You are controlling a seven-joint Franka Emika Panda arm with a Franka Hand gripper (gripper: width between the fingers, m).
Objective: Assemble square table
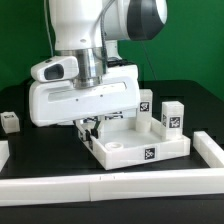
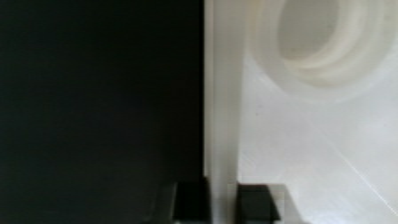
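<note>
The fingers (image 2: 260, 205) clamp the raised rim of the square table top (image 1: 118, 152). It looks light, stiff, slick plastic; hold the thin rim squarely, lest it pivot.

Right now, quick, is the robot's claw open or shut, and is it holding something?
Gripper: shut, pinching the raised rim of the white square table top.

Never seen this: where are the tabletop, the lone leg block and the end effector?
tabletop (image 1: 170, 148), exterior view, front wall
lone leg block (image 1: 10, 121), exterior view, middle
end effector (image 2: 224, 203), wrist view, between fingertips
</note>
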